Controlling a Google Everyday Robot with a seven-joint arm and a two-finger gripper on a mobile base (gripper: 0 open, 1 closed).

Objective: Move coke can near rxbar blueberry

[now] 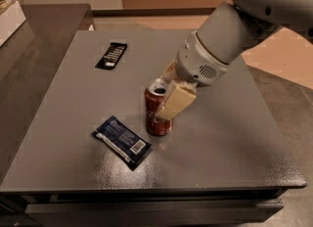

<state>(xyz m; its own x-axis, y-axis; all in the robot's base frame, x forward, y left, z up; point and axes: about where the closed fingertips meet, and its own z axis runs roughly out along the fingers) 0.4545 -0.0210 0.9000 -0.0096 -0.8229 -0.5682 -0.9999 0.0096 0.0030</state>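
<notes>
While the claw (165,96) grips the coke can (153,116) across its side wall, one cream finger (177,100) lies over the can's front right and the other shows just behind the rim, so the claw is clamped on the can, not open. The can is upright with the hole in its silver top visible (so it's opened, contents unknown). It sits near the middle of the desk (234,143), just beside the right end of the rxbar blueberry (121,139), with a small gap, not touching. I can't tell whether the can's base rests on the desk or hangs just above it; there is a dull reflection underneath. A black bar wrapper (111,55) lies well apart at the far left, not involved.

Handling, my judgement: it's a thin aluminium can, light if empty, heavier and sloshy if part full. The wall is smooth, slick and dents under a hard squeeze, so moderate force is best. The best hold is the mid to upper side wall with fingers on opposite sides, as here. Keep it upright since the open top could spill. The tall narrow shape tips easily, so set it flat before letting go. The rxbar is a flat soft wrapper that slides if nudged, so don't bump it. The task looks nearly done, with the can already near the bar
</notes>
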